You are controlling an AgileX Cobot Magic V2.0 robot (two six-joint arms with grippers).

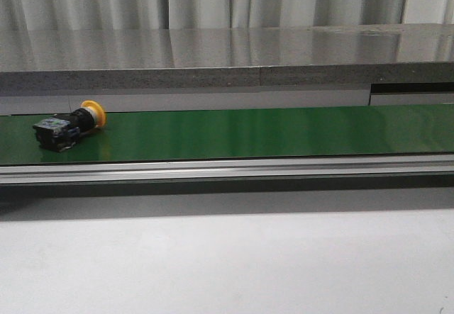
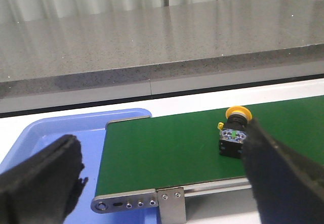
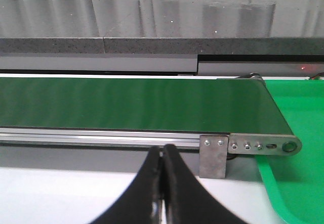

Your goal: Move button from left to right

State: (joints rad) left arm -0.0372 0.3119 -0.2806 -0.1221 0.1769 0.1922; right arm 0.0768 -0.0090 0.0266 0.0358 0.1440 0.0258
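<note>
The button (image 1: pixel 67 126) lies on its side on the green conveyor belt (image 1: pixel 269 133) near its left end, yellow cap pointing back and right, black body toward the front. In the left wrist view the button (image 2: pixel 234 134) lies on the belt (image 2: pixel 162 148) just beyond one finger (image 2: pixel 283 178). My left gripper (image 2: pixel 162 183) is wide open and empty, short of the belt's near rail. My right gripper (image 3: pixel 162 155) is shut with nothing in it, in front of the belt's right end (image 3: pixel 152 102). Neither gripper shows in the front view.
A blue tray (image 2: pixel 50 133) sits under the belt's left end. A green tray (image 3: pixel 298 168) sits at the belt's right end. A grey stone counter (image 1: pixel 227 52) runs behind the belt. A white table surface (image 1: pixel 227 257) lies in front of the rail.
</note>
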